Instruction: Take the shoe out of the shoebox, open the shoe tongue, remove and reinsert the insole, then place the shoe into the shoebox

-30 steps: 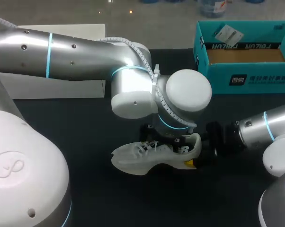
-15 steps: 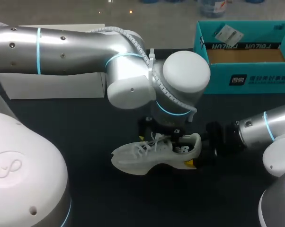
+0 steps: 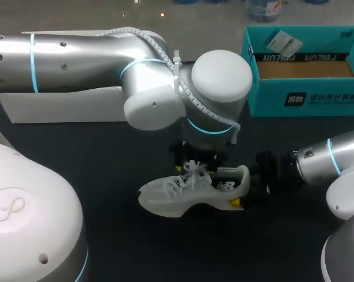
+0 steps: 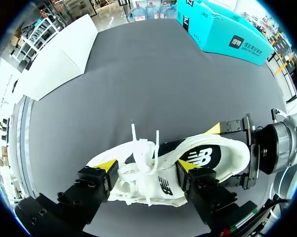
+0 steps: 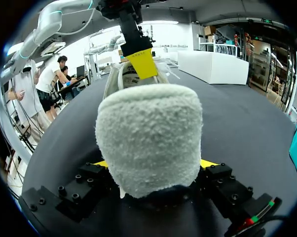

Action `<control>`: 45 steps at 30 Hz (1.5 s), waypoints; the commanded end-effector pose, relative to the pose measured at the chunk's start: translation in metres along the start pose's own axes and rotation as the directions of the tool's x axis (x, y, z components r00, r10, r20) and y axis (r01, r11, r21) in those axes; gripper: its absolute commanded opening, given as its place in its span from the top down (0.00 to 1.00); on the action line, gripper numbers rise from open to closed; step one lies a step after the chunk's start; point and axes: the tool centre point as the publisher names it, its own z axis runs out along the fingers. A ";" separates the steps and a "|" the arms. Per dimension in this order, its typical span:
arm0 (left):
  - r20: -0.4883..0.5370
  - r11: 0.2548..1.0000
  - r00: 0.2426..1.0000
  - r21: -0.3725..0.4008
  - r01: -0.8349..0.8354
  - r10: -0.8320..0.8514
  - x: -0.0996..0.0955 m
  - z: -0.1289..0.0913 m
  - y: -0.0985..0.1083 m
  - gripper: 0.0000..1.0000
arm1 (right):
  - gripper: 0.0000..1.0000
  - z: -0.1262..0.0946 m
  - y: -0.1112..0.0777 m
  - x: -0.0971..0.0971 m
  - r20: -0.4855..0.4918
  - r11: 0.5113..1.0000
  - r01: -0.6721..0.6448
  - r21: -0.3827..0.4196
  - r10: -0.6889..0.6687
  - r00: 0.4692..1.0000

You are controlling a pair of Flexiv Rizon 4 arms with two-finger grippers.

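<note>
White shoe [image 3: 183, 197], teal shoebox [image 3: 306, 97]

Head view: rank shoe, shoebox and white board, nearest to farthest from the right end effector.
1. shoe: mid-table, its heel held in the right end effector.
2. shoebox: far right of the table, behind the end effector.
3. white board: far left, across the table.

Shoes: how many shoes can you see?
1. The white shoe lies on the table, heel held by the right gripper. The shoebox shows none, though part of its inside is hidden.
</note>
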 end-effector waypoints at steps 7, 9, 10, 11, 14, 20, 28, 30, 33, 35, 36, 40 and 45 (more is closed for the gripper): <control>0.009 1.000 1.000 -0.007 -0.019 0.019 -0.003 -0.008 0.002 0.38 | 1.00 0.008 -0.005 0.004 0.001 1.000 -0.001 0.006 0.001 1.000; 0.009 1.000 1.000 -0.007 -0.020 0.020 -0.003 -0.010 0.002 0.40 | 1.00 0.008 -0.005 0.004 0.001 1.000 -0.001 0.006 0.001 1.000; 0.008 1.000 1.000 -0.007 -0.021 0.022 -0.003 -0.011 0.003 0.42 | 1.00 0.008 -0.005 0.004 0.001 1.000 -0.001 0.006 0.001 1.000; 0.008 1.000 1.000 -0.007 -0.023 0.023 -0.003 -0.012 0.003 0.43 | 1.00 0.008 -0.005 0.004 0.001 1.000 -0.001 0.006 0.001 1.000; 0.006 1.000 1.000 -0.008 -0.026 0.026 -0.004 -0.015 0.004 0.51 | 1.00 0.008 -0.005 0.004 0.001 1.000 -0.001 0.006 0.001 1.000; 0.009 1.000 1.000 -0.007 -0.029 0.029 -0.005 -0.019 0.004 0.50 | 1.00 0.008 -0.005 0.004 0.001 1.000 -0.001 0.006 0.001 1.000; 0.011 0.999 0.999 -0.006 -0.040 0.040 -0.004 -0.022 0.004 0.42 | 1.00 0.008 -0.005 0.004 0.001 1.000 -0.001 0.006 0.001 1.000; 0.014 0.999 0.999 -0.006 -0.042 0.042 -0.003 -0.022 0.004 0.39 | 1.00 0.008 -0.005 0.004 0.001 1.000 -0.001 0.006 0.001 1.000; 0.022 0.999 0.999 -0.004 -0.046 0.046 -0.003 -0.023 0.005 0.34 | 1.00 0.008 -0.005 0.004 0.001 1.000 -0.001 0.006 0.001 1.000; 0.027 0.999 0.999 -0.002 -0.046 0.046 -0.003 -0.024 0.006 0.35 | 1.00 0.008 -0.005 0.004 0.001 1.000 -0.001 0.006 0.001 1.000; 0.028 0.999 0.998 -0.003 -0.047 0.047 -0.002 -0.024 0.006 0.37 | 1.00 0.008 -0.005 0.004 0.001 1.000 -0.001 0.006 0.001 1.000; 0.035 0.999 0.998 -0.012 -0.047 0.048 0.000 -0.021 0.007 0.50 | 1.00 0.008 -0.005 0.004 0.001 1.000 -0.001 0.006 0.001 1.000; 0.035 0.999 0.998 -0.009 -0.042 0.042 -0.003 -0.024 0.007 0.57 | 1.00 0.008 -0.005 0.004 0.001 1.000 -0.001 0.006 0.001 1.000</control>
